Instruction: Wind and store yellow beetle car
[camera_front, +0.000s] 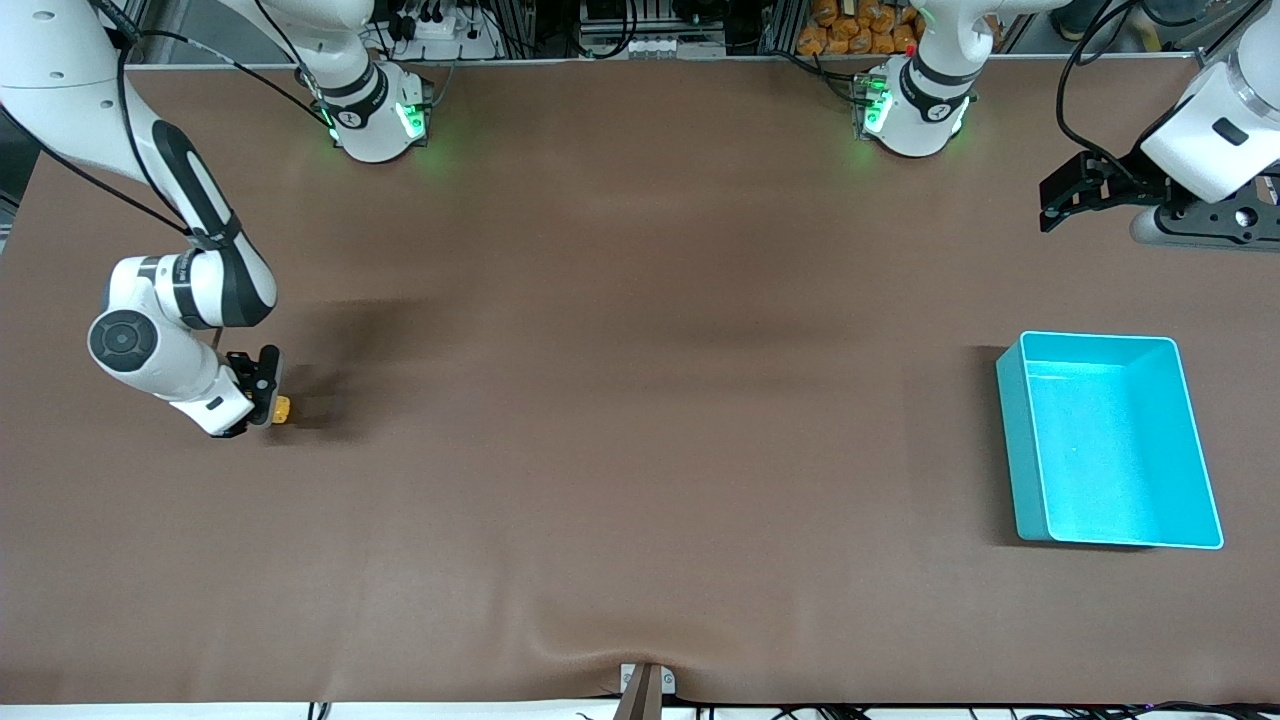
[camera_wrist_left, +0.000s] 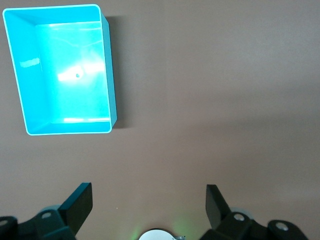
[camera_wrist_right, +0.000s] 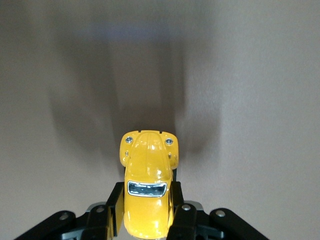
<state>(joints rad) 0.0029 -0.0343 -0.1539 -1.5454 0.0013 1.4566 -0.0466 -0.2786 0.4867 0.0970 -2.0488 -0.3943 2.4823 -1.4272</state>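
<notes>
Right pincer (camera_front: 272, 400) clamped on the yellow beetle car (camera_front: 282, 408), black fingers (camera_wrist_right: 116, 210) pressed against both flanks of the body, gap between them no wider than the toy. Seen from the right wrist: glossy roof and dark window between the fingers, rounded nose with two small round lamps poking out past the fingertips, brown table (camera_wrist_right: 250, 100) below with a soft dark shadow spread ahead of the car. Cannot tell whether the wheels touch the table. Held low at the right arm's end of the table, about midway between the robots' bases and the front camera's edge. Right arm swung out from its base, elbow high, forearm folded down, white wrist angled low with the pincer pointing nearly straight down at the table. Left pincer (camera_front: 1062, 195) spread wide with nothing between its fingers (camera_wrist_left: 80, 202), hanging over bare table at the left arm's end, close to the base row; left arm waiting there. Teal bin (camera_front: 1030, 440) resting on the table at that same end, nearer the front camera than the left pincer, well apart from the car, open side up, glare on its floor.
</notes>
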